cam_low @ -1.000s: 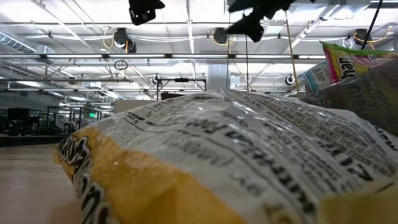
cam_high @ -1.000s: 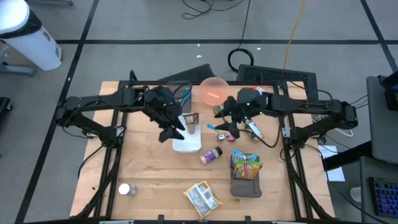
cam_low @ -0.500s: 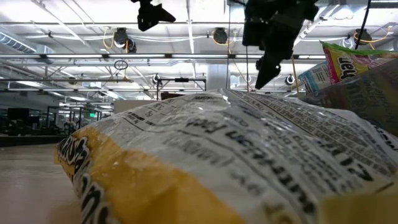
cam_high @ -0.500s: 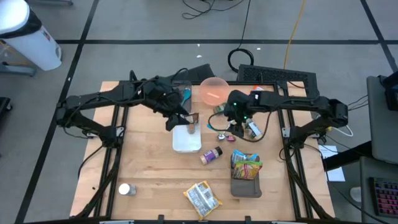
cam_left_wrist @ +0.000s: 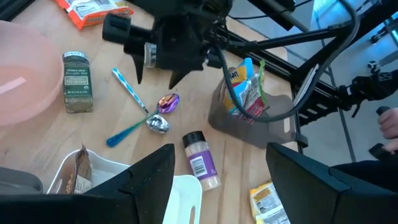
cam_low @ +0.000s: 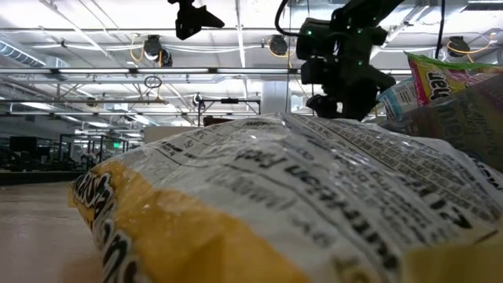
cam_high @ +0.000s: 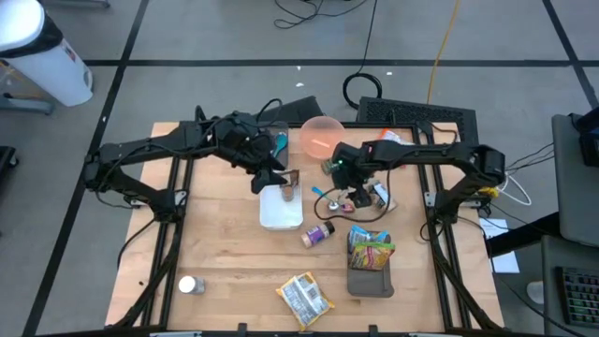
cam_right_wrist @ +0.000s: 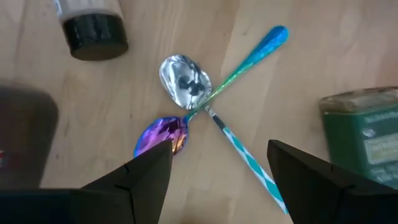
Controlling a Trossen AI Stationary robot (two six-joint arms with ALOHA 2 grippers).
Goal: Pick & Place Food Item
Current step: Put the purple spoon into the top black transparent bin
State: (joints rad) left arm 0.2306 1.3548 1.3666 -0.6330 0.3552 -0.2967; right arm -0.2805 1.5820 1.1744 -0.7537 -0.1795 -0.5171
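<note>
While its fingers gape, right hand (cam_right_wrist: 214, 180) hangs above crossed spoons (cam_right_wrist: 199, 102).

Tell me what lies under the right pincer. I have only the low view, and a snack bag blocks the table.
Observer: Two crossed spoons lie on the wood directly below the right pincer, whose jaws stand open.
Operator: Report what flanks them.
Observer: A black-capped spice bottle on one side and a green spice jar on the other, both apart from the spoons.
Operator: Locate the left pincer.
Observer: The left pincer hangs open over the far edge of a white tray.
</note>
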